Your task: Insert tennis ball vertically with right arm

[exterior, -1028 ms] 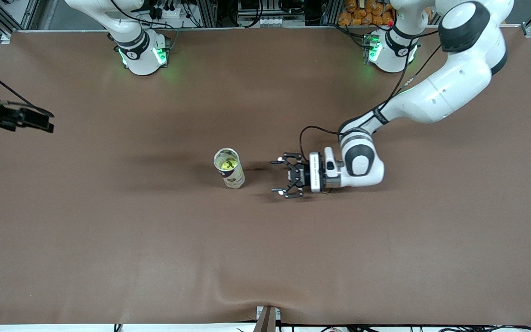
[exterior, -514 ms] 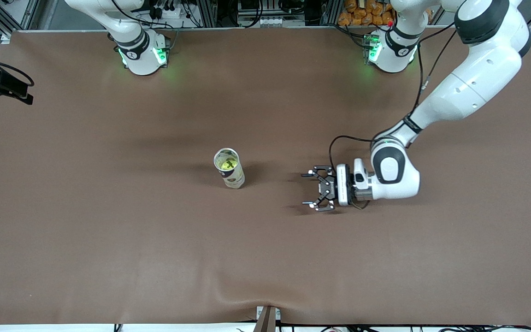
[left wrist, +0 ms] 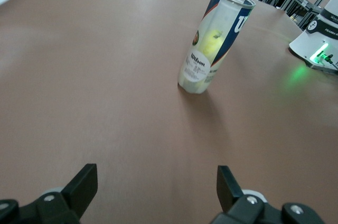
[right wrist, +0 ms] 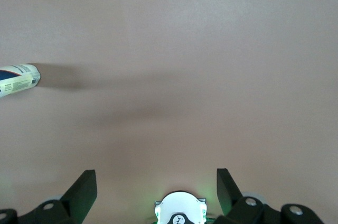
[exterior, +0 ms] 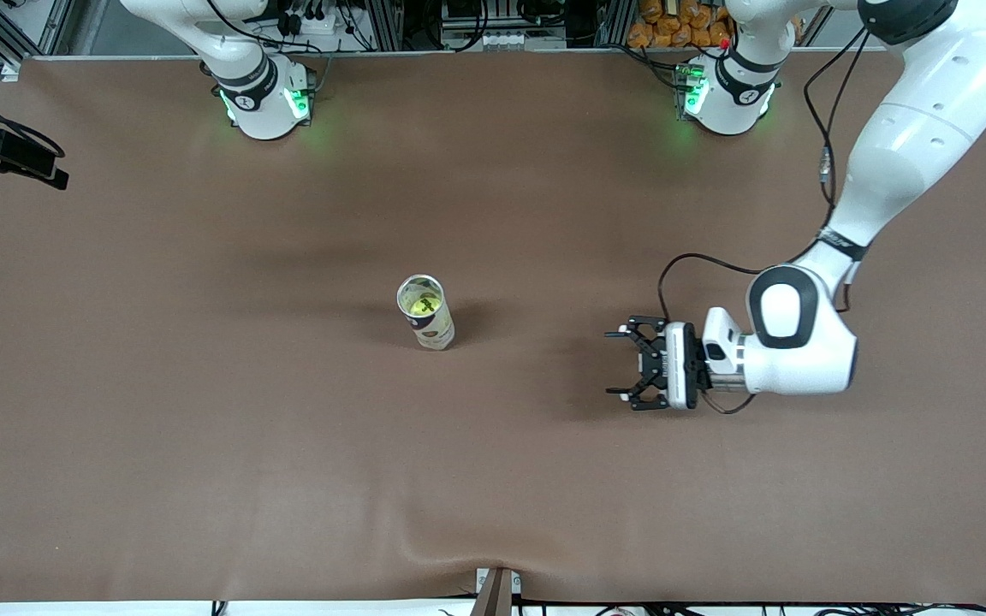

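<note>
Table: a brown cloth-covered tabletop (exterior: 202,445) is seen, wrinkled a bit along the edge nearest the front camera, with racks and cables past the two arm bases.
Tube: a clear plastic tennis ball tube with a white-and-blue label (exterior: 425,312) is stood upright about mid-table, with its open mouth facing up. Its long axis is vertical, maybe a touch tilted in the left wrist view (left wrist: 214,42).
Ball: a yellow-green fuzzy tennis ball (exterior: 421,301) is seen down inside the tube. No loose ball can be spotted anywhere on the cloth.
Right gripper: the right gripper (exterior: 26,164) is up high over the table edge at the right arm's end, well apart from the tube. Its fingers are spread wide and nothing is held between them (right wrist: 156,182).
Left gripper: the left gripper (exterior: 630,370) is held well above the cloth toward the left arm's end, tilted slantwise down and aimed at the tube. Its fingers are spread apart and empty too (left wrist: 156,182).
Key relation: the tube lies toward mid-table from both pincers, and the left one is clearly closer to it.
Progress (a guess): the insert looks done, since the ball is already in the tube.
</note>
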You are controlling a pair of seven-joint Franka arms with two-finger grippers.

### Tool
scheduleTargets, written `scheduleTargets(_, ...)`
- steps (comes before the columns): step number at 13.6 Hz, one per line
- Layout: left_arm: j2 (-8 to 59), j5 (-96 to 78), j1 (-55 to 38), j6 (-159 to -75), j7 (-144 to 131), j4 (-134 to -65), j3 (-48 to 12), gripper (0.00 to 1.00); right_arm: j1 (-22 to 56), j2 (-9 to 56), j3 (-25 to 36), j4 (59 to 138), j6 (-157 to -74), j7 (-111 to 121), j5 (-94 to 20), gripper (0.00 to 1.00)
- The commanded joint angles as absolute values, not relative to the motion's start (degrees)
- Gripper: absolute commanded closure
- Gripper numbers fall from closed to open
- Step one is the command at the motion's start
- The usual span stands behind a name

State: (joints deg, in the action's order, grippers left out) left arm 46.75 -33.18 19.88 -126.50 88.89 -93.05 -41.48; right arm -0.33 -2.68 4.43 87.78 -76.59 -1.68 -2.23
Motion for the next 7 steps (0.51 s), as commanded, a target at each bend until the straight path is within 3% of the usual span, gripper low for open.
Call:
scheduleTargets(1, 43.4, -28.3, 20.2, -122.4, 81.1, -93.3, -40.2, 0.00, -0.6, -2.7, 4.6, 87.7, -78.6, -0.6, -2.5, 0.00)
scheduleTargets(7, 35.2, -15.8, 19.4, -108.4, 55.9, -91.0, -34.3, 0.00, 0.1, -1.8, 4.4, 88.3, -79.7, -1.3, -2.5, 0.00)
